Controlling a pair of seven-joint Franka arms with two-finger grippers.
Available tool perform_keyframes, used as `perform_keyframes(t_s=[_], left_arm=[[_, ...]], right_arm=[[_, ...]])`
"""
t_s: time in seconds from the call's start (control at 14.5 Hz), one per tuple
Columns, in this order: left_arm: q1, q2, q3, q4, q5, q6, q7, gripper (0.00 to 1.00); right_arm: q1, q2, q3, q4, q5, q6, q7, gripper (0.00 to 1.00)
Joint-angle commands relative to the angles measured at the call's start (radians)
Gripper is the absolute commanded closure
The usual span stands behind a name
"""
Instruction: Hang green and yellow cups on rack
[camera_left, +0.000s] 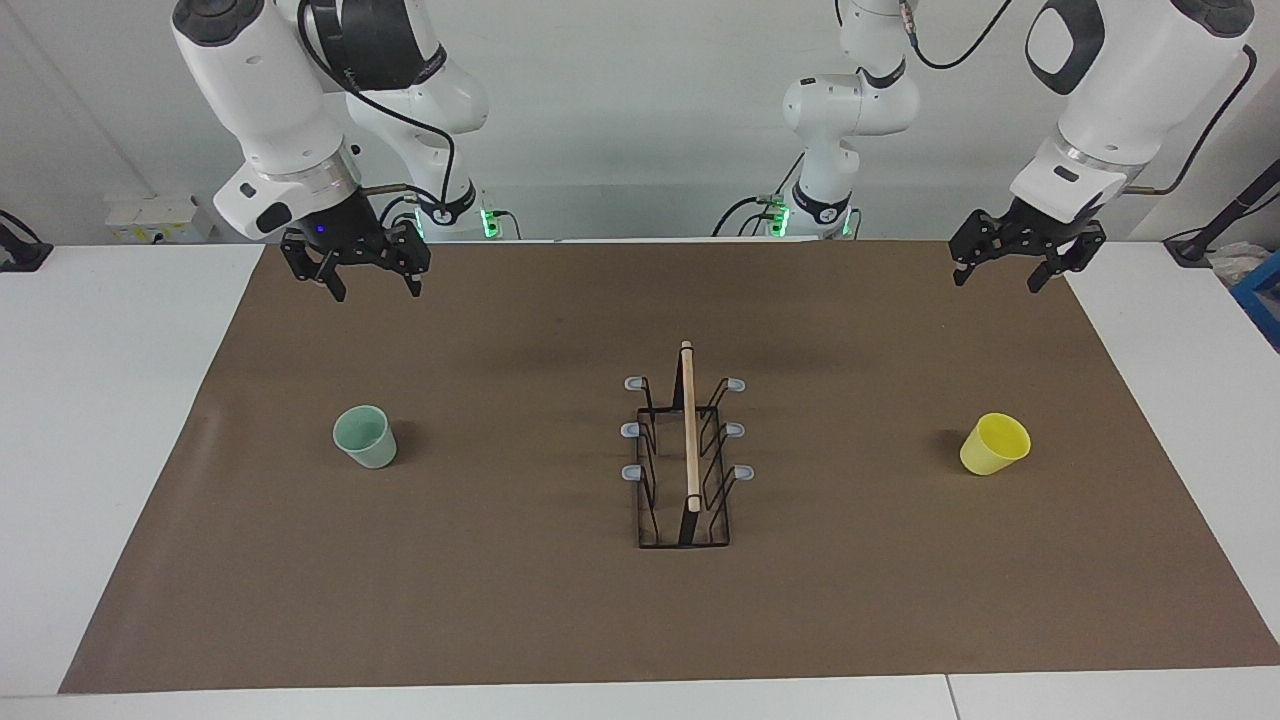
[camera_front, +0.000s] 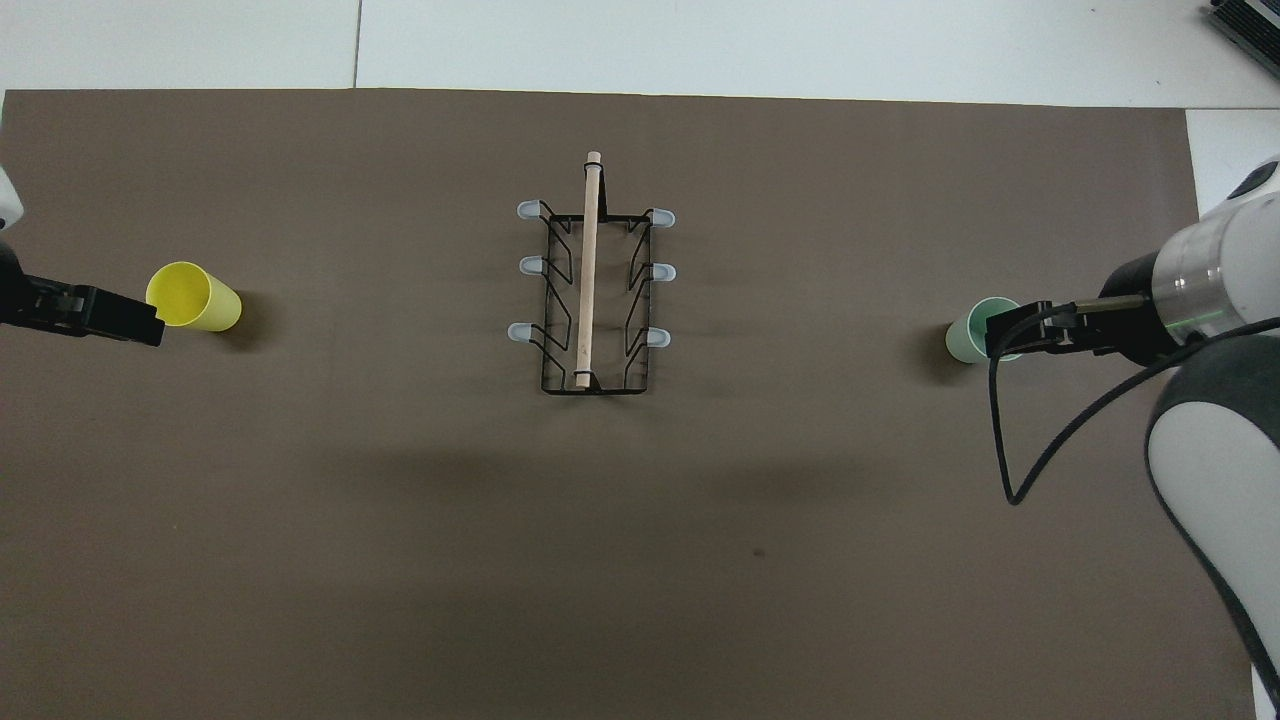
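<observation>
I have both arms raised with nothing held. My right claw (camera_left: 365, 275) hangs with fingers apart, and the green cup (camera_left: 365, 437) stands upright on the surface (camera_left: 500, 620) almost straight below it, mouth up. My left claw (camera_left: 1010, 265), fingers also apart, has the yellow cup (camera_left: 995, 443) below it, standing upright. The rack (camera_left: 686, 450) sits midway between the cups, its rod running away from the robots, so I judge that each claw takes its own cup.
</observation>
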Motion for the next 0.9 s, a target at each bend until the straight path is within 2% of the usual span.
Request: perform_keyframes(t_s=[0.0,0.55,0.83], left_arm=[[-0.013,-0.004,0.006,0.011,-0.002,0.010,-0.014,0.00],[-0.015,-0.021,0.005,-0.009,-0.007,0.000,-0.031,0.00],[-0.010,0.037,0.020,0.026,-0.060,-0.024,-0.060,0.00]], right_arm=[[-0.009,0.004,0.008,0.001,-0.016,0.017,0.018,0.00],[-0.009,0.006,0.006,0.003,-0.016,0.019,0.009,0.00],[-0.009,0.006,0.003,0.001,-0.016,0.019,0.008,0.00]])
